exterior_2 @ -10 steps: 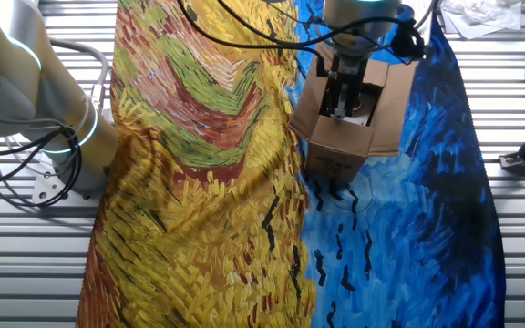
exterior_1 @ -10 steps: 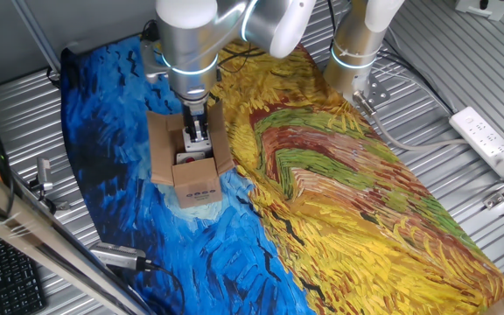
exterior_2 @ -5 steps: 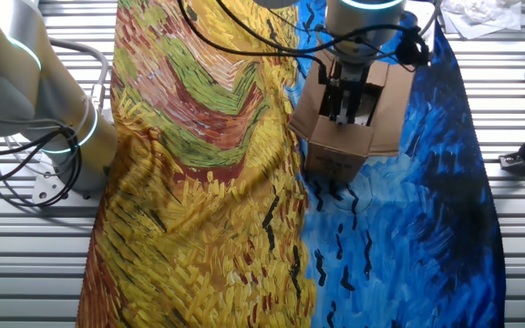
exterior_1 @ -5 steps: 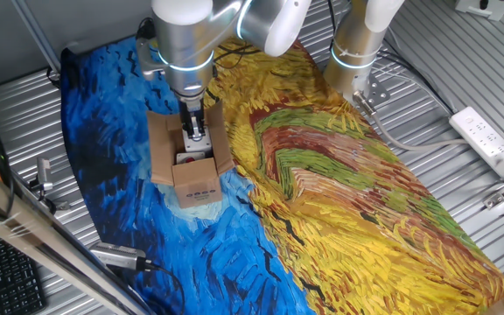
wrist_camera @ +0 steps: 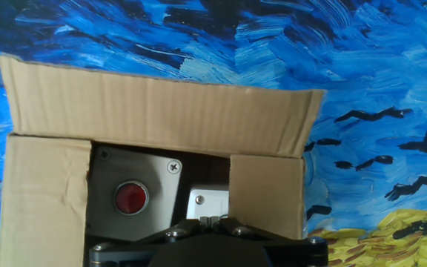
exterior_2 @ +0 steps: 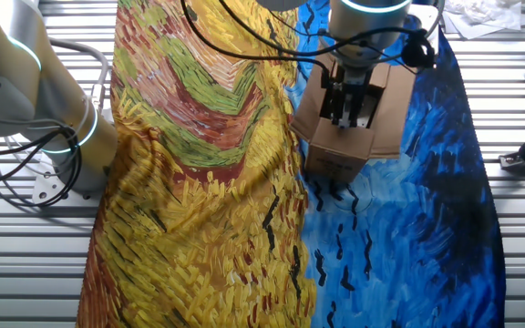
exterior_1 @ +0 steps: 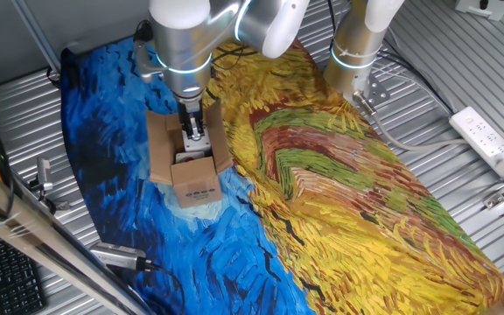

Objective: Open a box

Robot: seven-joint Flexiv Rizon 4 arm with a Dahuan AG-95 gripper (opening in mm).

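The box (exterior_1: 196, 183) is a small brown cardboard one standing on the blue part of the painted cloth, with black marks on its near end face. Its long side flaps (exterior_1: 159, 150) are folded outward, so the top stands open. My gripper (exterior_1: 194, 137) reaches down into the opening with its fingers together and nothing between them. The other fixed view shows the box (exterior_2: 339, 151) under the gripper (exterior_2: 345, 111). In the hand view the gripper (wrist_camera: 206, 220) is shut in the box (wrist_camera: 161, 111) opening, and a grey device with a red button (wrist_camera: 132, 198) lies inside.
A painted cloth (exterior_1: 339, 201) covers the slatted metal table. A second robot arm's base (exterior_1: 355, 48) stands at the back. A white power strip (exterior_1: 488, 140) lies at the right, a keyboard (exterior_1: 7, 271) and a metal tool (exterior_1: 121, 256) at the front left.
The arm has shifted slightly, still at the box opening. The box and its flaps have not moved.
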